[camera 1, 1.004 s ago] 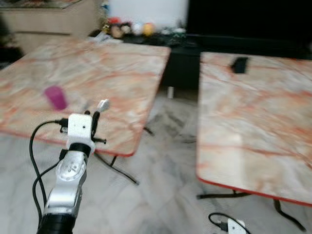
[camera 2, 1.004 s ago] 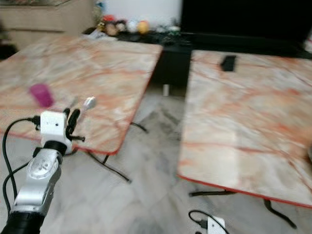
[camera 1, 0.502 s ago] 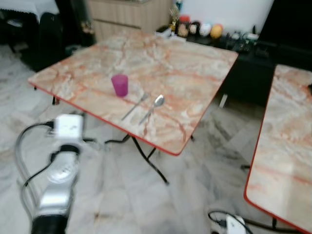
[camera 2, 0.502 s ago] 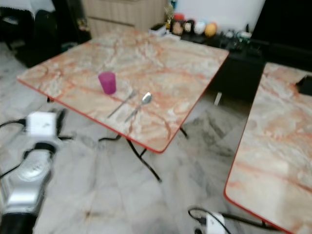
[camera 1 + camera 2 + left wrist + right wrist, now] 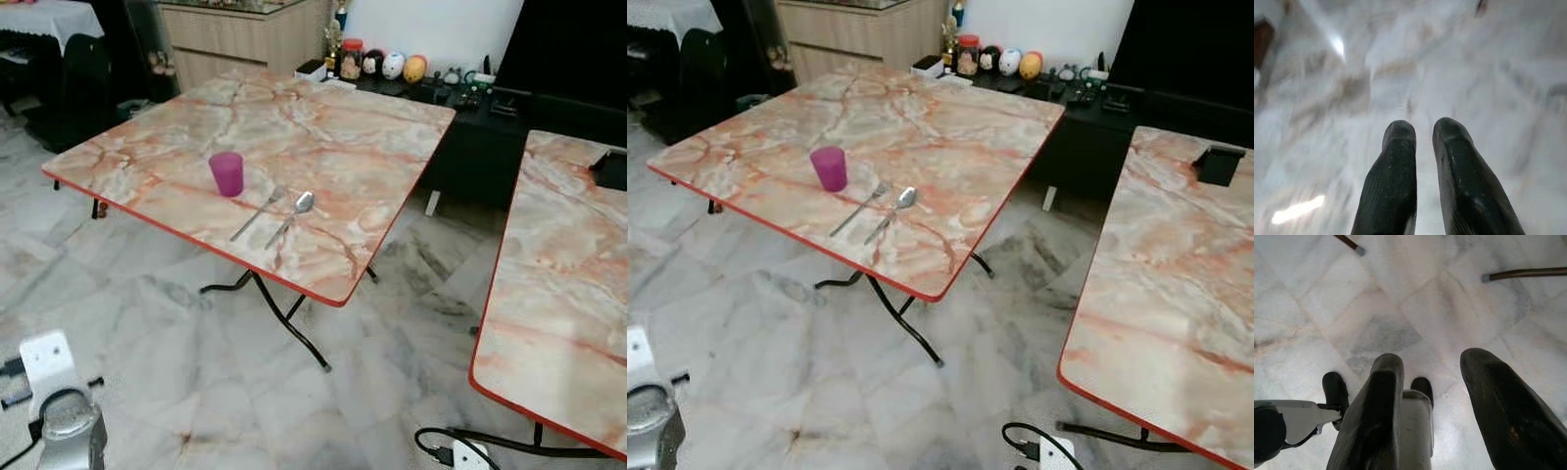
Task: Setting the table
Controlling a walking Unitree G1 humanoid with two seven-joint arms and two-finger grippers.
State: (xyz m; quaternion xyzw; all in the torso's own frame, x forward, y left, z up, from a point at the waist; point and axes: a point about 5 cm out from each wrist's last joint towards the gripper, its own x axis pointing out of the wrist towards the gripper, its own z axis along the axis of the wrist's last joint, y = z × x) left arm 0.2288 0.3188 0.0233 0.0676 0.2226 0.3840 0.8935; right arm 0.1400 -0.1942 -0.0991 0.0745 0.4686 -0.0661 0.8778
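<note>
A marble-patterned table [image 5: 333, 127] with a red edge stands ahead on the left. On its near side stand a purple cup [image 5: 226, 173], a fork [image 5: 257, 213] and a spoon [image 5: 294, 211], lying side by side. My left arm [image 5: 54, 406] hangs low at the bottom left, well short of the table. In the left wrist view my left gripper [image 5: 1424, 129] points at the blurred marble floor, its fingers almost together with nothing between them. My right gripper [image 5: 1434, 361] hangs over the floor with fingers apart and empty.
A second marble table [image 5: 558, 284] stands at the right with a black object [image 5: 612, 168] on it. A floor gap runs between the tables, crossed by black folding legs [image 5: 289, 318]. Behind are a low black cabinet [image 5: 470, 147] and a wooden sideboard [image 5: 235, 39].
The view has swung towards the left table and sharpened. My left arm has dropped from in front of the table's edge to the bottom left corner. Cup, fork and spoon stay put.
</note>
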